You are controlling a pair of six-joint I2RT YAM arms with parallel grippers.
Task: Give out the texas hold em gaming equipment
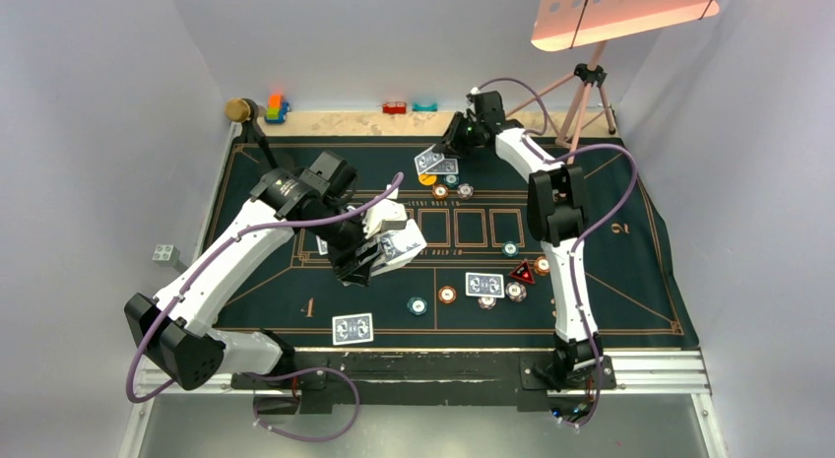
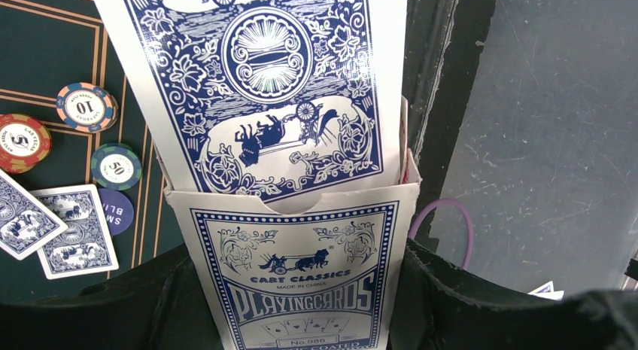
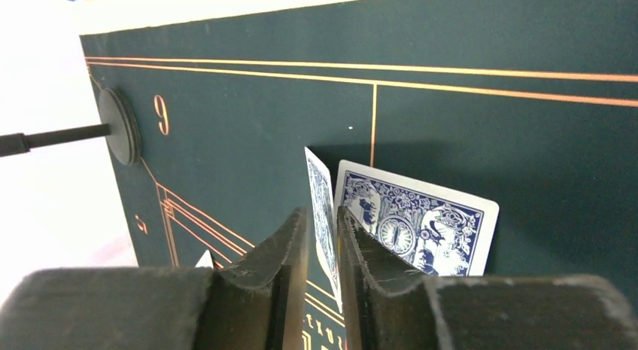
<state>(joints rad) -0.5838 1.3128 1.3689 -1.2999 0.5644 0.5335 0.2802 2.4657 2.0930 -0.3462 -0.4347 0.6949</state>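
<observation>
My left gripper [image 1: 379,249] is shut on a blue-and-white playing card box [image 2: 301,282], with blue-backed cards [image 2: 263,86] sticking out of its open top. My right gripper [image 1: 451,146] is at the far side of the mat. In the right wrist view its fingers [image 3: 297,237] are opening around one card [image 3: 320,188] tilted on edge, above another card [image 3: 421,226] lying flat. These two cards [image 1: 435,163] are by chips [image 1: 440,192] at the far side. Nearer me are cards [image 1: 484,285] [image 1: 353,328], a red triangular marker [image 1: 522,273] and several chips [image 1: 447,294].
Toy blocks [image 1: 276,108] [image 1: 396,107] sit beyond the mat's far edge. A tripod [image 1: 589,94] stands at the back right and a black stand [image 1: 258,138] at the back left. Chips [image 2: 87,107] and two cards [image 2: 75,229] lie left of the box.
</observation>
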